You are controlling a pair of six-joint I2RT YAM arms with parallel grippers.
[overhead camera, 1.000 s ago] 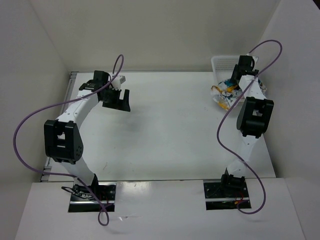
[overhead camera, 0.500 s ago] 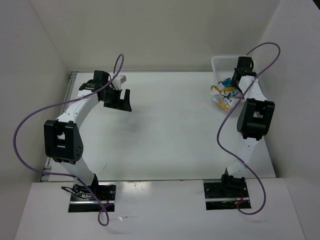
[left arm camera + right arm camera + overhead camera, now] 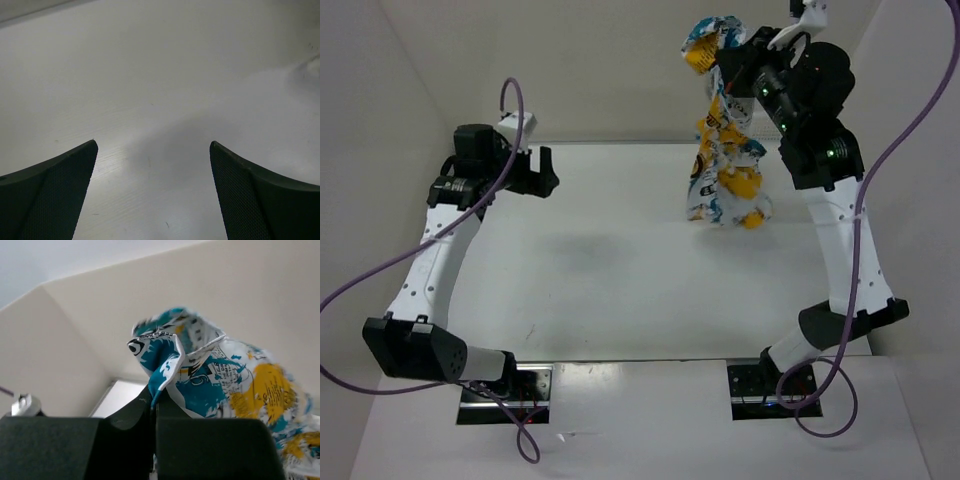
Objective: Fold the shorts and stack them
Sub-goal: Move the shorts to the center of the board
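Right arm's swung way up since a second ago: right gripper [image 3: 153, 400] clamped on the shorts [image 3: 723, 175], dangling above the table's [image 3: 620, 280] far right. Left gripper [image 3: 153, 144] hangs wide open, empty.

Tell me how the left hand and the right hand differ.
The left hand is open and empty; the right hand is shut on the shorts. The left hand faces down at the table; the right hand is held high, the shorts dangling from it. Both are black.
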